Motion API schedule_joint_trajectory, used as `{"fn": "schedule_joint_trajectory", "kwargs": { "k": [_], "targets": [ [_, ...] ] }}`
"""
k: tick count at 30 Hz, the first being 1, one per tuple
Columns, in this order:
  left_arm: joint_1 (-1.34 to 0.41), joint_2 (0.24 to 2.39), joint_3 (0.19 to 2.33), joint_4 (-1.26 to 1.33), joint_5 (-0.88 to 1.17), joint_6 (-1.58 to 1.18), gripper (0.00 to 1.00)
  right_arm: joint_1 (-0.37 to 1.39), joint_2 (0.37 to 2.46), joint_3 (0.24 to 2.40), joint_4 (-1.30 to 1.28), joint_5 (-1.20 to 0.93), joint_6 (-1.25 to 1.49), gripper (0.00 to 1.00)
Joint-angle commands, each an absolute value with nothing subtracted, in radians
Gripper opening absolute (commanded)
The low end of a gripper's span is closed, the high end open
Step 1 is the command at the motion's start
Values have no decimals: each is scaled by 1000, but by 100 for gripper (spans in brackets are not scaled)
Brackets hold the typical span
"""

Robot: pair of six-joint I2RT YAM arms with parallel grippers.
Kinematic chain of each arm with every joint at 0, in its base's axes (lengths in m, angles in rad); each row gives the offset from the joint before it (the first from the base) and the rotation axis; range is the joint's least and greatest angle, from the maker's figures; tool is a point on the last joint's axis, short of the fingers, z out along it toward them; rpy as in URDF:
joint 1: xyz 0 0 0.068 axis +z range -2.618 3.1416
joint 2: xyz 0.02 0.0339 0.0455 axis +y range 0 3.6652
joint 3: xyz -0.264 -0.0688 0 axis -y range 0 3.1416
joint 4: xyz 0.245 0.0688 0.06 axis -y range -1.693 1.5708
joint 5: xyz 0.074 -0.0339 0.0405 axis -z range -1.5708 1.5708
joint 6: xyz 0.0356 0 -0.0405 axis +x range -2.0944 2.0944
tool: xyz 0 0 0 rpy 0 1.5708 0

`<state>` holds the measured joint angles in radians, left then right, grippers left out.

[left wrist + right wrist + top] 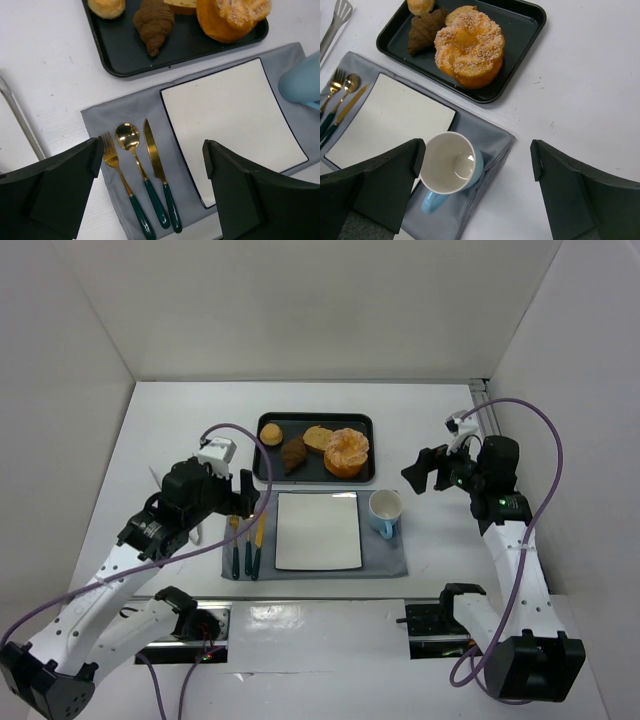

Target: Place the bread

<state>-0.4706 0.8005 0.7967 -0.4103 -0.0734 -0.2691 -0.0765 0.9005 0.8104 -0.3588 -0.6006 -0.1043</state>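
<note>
A black tray (362,424) at the back holds a large round sugared bread (346,451), a brown croissant (294,454), a small bun (271,432) and a flat golden piece (318,437). A white square plate (317,530) lies empty on a grey mat (390,558). My left gripper (247,496) is open and empty above the cutlery, left of the plate (235,110). My right gripper (426,471) is open and empty, right of the tray and above the mug. The wrist views show the breads too: the croissant (153,22) and the large bread (469,48).
A blue mug (385,512) stands on the mat right of the plate. A gold fork (116,165), spoon (131,145) and knife (154,152) with green handles lie left of it. Metal tongs (20,122) lie on the table at the left.
</note>
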Motion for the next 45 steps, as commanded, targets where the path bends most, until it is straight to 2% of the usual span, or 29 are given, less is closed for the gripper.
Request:
{"fn": "schedule_joint_trajectory", "kwargs": {
  "k": [1, 4, 10, 19, 28, 45],
  "targets": [
    [-462, 808, 796, -371, -170, -304, 100, -72, 873, 828, -310, -615, -159, 100],
    [-423, 868, 807, -391, -233, -345, 100, -72, 845, 799, -310, -640, -244, 100],
    [-264, 1040, 868, -437, -256, -432, 100, -72, 845, 799, -328, -625, -235, 100],
    [-120, 1251, 943, -428, -300, -465, 100, -72, 824, 808, -337, -638, -225, 99],
    [-9, 1293, 914, -494, -385, -549, 100, -72, 793, 818, -347, -657, -225, 99],
    [63, 1436, 885, -505, -250, -514, 99, -72, 784, 818, -347, -666, -225, 99]
  ]
}}
